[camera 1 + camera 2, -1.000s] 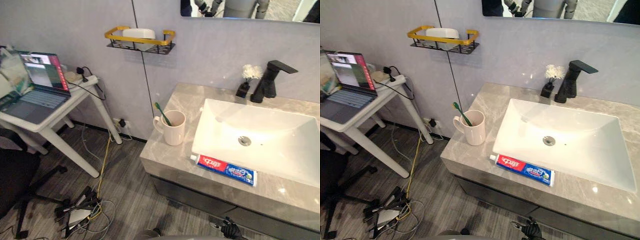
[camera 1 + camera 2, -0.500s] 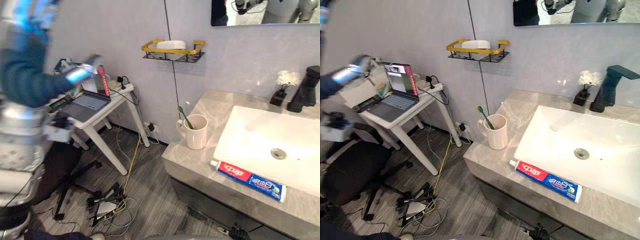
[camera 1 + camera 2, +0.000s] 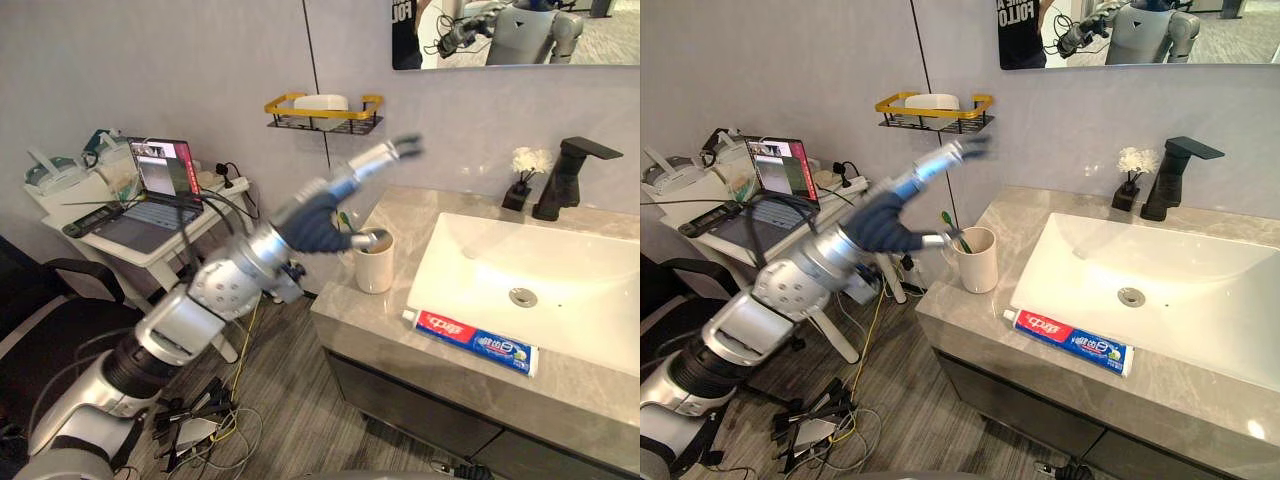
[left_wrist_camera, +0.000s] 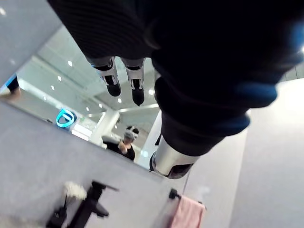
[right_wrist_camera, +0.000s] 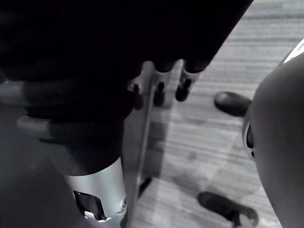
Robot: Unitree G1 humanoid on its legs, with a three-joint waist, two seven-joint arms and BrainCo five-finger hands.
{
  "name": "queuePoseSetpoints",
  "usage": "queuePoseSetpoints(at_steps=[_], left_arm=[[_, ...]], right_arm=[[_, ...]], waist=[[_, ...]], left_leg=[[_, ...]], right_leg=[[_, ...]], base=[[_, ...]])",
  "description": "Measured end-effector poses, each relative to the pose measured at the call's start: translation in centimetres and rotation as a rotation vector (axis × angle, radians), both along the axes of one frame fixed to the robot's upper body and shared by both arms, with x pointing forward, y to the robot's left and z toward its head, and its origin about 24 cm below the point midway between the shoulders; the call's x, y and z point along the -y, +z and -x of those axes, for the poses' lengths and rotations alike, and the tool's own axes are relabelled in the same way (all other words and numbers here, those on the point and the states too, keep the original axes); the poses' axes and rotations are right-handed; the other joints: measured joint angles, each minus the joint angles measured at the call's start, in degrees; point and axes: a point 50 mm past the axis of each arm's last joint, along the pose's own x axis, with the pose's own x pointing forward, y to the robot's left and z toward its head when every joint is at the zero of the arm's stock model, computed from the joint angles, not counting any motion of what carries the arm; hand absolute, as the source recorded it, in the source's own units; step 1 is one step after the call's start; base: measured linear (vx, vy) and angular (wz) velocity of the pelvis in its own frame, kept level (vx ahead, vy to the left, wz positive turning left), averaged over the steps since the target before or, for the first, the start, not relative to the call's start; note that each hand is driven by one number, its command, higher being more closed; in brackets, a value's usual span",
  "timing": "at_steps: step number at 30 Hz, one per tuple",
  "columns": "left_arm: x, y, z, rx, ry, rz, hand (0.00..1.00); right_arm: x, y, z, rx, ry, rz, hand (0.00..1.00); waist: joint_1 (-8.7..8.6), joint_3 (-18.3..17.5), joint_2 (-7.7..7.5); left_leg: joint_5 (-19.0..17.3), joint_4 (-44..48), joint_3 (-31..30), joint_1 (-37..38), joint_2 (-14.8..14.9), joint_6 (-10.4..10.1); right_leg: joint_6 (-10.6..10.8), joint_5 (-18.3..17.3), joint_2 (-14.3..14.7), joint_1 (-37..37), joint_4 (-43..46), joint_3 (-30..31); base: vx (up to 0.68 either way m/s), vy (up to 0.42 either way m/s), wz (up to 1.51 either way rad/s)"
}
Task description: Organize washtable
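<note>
Fingers point(image 3: 386, 153) of my left hand point(image 3: 312, 222) are straight and apart, holding nothing, aimed up at the wall above the cup point(image 3: 376, 268). Its thumb point(image 3: 366, 240) sits right at the cup rim; I can't tell if it touches. My right hand point(image 5: 184, 80) hangs low toward the floor, fingers loose, empty.

The cup stands upright on the counter point(image 3: 345, 310) at its left end, just beside the basin point(image 3: 500, 265). A green toothbrush point(image 3: 951, 227) is in it, leaning left toward my hand. The toothpaste point(image 3: 474, 340) lies flat on the front strip of counter, close along the basin's front rim. Its long axis runs with the counter edge, cap end toward the cup. From the fingers it is down and to the right, nearer me than the cup. My left hand is the closer one to both.

My read: nothing is picked yet, task at its start. The next move is either to lower and close round the cup or to go down and right to the tube. The toothbrush handle is in the way of a cup grasp and could get knocked.

Faucet point(image 3: 568, 172) and flower vase point(image 3: 518, 185) stand behind the basin. The wall shelf point(image 3: 285, 102) with soap point(image 3: 320, 101) and the laptop point(image 3: 150, 180) are all well apart.
</note>
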Motion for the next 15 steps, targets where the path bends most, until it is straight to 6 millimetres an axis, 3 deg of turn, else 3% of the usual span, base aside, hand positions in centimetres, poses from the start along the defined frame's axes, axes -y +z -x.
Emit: queuePoseSetpoints(at_steps=[5,9,13,15], left_arm=[[1.3,-1.3,0.5,-0.053,-0.089,-0.058,0.0],[2.5,-2.9,0.6,-0.175,-0.175,-0.097,0.0],[2.8,-3.8,0.2,-0.252,-0.189,-0.095,0.0],[2.9,-4.2,-0.2,-0.278,-0.177,-0.089,0.0]], right_arm=[[0.5,0.1,-0.1,-0.001,-0.018,0.011,0.0],[0.7,0.1,0.0,-0.002,-0.017,0.015,0.0],[0.7,0.1,0.0,-0.002,-0.008,0.015,0.0],[0.6,0.1,-0.2,0.005,-0.003,0.015,0.0]], waist=[[-1.53,0.3,-0.34],[-1.67,0.7,-0.82],[-1.91,1.0,-1.18],[-3.0,1.6,-1.68]], left_leg=[[0.0,-0.4,0.4,0.0,0.2,0.0],[0.0,-0.6,0.9,0.0,0.3,0.0],[-0.3,-0.7,2.2,0.0,0.7,0.2],[-0.3,-0.7,2.8,0.0,1.0,0.2]], right_leg=[[-0.1,0.4,0.4,0.0,-0.6,0.5],[-0.1,0.4,0.4,-0.2,-0.7,1.0],[-0.1,0.4,0.5,-1.2,-0.6,2.2],[-0.3,0.5,0.7,-1.2,-0.6,2.7]], base=[[0.02,-0.029,-0.04],[0.02,-0.02,-0.04],[0.0,-0.015,-0.14],[0.01,-0.018,-0.16]])
